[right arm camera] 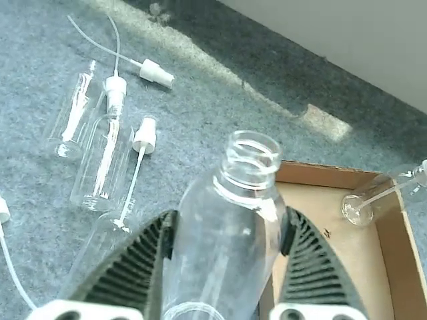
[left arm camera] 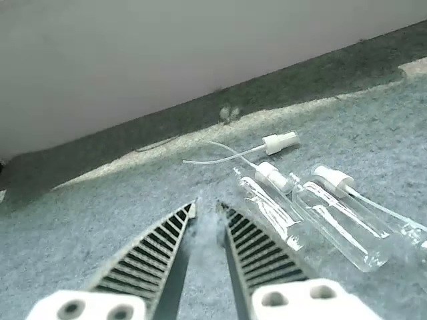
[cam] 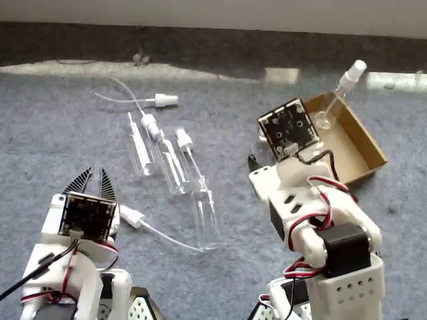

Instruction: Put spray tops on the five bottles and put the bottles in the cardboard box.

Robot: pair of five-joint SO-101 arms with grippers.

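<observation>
Five bottles in total, spread around: one capless bottle (right arm camera: 233, 193) is clamped between the fingers of the right gripper (right arm camera: 228, 215), upright with its open neck pointing up, held just beside the cardboard box (cam: 353, 143). Another bottle (cam: 335, 100) is already in the box, leaning in the far corner with its spray top poking up over the rim. The other three lie side by side on the grey surface (cam: 40, 133) between the two arms: a slim one (cam: 139, 150), a middle one (cam: 168, 163) with a spray top at its neck, and a third (cam: 205, 210) whose spray head looks like it sits short of the neck with the tube running down into the bottle. There are also two loose spray tops with long tubes, one (cam: 165, 100) past the bottles near the far edge and one (cam: 131, 216) lying right beside the left arm. The left gripper (cam: 96, 171) sits low on the near left, well apart from the box, fingers slightly parted with nothing between them, pointing toward the lying bottles.
</observation>
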